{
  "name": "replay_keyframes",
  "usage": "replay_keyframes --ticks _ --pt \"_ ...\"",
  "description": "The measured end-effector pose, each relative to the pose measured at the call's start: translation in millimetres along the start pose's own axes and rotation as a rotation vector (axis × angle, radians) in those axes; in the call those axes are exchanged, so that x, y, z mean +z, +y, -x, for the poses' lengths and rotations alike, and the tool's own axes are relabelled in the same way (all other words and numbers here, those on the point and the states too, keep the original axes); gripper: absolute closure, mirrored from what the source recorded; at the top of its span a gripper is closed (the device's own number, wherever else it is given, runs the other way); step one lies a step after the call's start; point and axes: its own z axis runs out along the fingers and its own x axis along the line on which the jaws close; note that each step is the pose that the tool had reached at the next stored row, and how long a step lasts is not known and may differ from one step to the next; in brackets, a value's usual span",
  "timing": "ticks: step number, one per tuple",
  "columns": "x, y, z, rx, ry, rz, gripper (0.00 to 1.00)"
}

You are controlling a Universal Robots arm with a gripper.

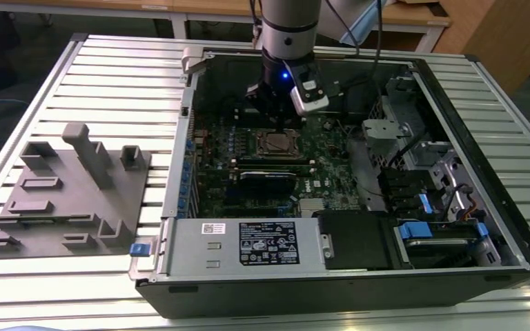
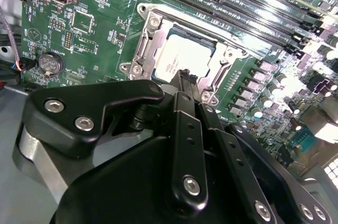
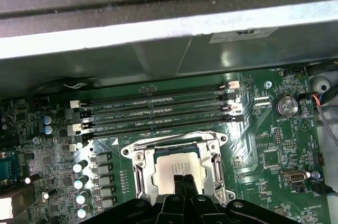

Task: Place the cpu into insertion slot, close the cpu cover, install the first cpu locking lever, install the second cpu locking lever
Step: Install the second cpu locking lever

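The cpu [image 3: 171, 170] is a small silver-grey square lying flat in the motherboard socket [image 1: 279, 143]; it also appears in the second wrist view [image 2: 182, 55]. The cpu cover [image 3: 138, 168], a silvery metal frame, lies flat around it, and its near edge [image 2: 145, 44] shows too. My gripper [image 3: 184, 183] hangs just above the chip's top with its black fingers [image 2: 186, 108] pressed together and nothing between them. In the exterior view the gripper [image 1: 281, 129] stands inside the open computer case, right over the socket. The locking levers lie flat along the socket's sides.
Several long memory slots [image 3: 158, 112] run beside the socket, with a row of capacitors [image 3: 84, 182] and a coin battery [image 3: 287, 105] nearby. The case wall [image 3: 158, 28] rises close behind. A grey fixture block [image 1: 67, 193] lies at the exterior view's left, and the power supply [image 1: 246, 243] sits at the case front.
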Motion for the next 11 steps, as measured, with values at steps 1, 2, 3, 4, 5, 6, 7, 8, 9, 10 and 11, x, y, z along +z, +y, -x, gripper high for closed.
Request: replay_keyframes --ticks 1,2,3,4,5,6,7,8,9,10,11 --pt "0.0 -0.6 0.1 0.000 0.0000 0.0000 0.89" --pt "0.0 -1.4 0.2 0.000 0.0000 0.0001 0.89" --pt "-0.1 -2.3 0.4 0.000 0.0000 0.0000 0.89" --pt "-0.1 -3.3 0.5 0.000 0.0000 0.0000 0.89" --pt "-0.2 -4.3 0.6 0.000 0.0000 0.0000 0.89" --pt "-0.2 -5.3 0.8 0.000 0.0000 0.0001 0.89" --pt "-0.3 -6.5 1.0 0.000 0.0000 0.0001 0.89" --pt "-0.3 -7.7 1.1 0.000 0.0000 0.0000 0.89" --pt "-0.3 -9.0 1.3 0.000 0.0000 0.0001 0.89" --pt "-0.4 -10.3 1.5 0.000 0.0000 0.0000 0.89" --pt "-0.5 -11.7 1.7 0.000 0.0000 -0.0001 0.89"
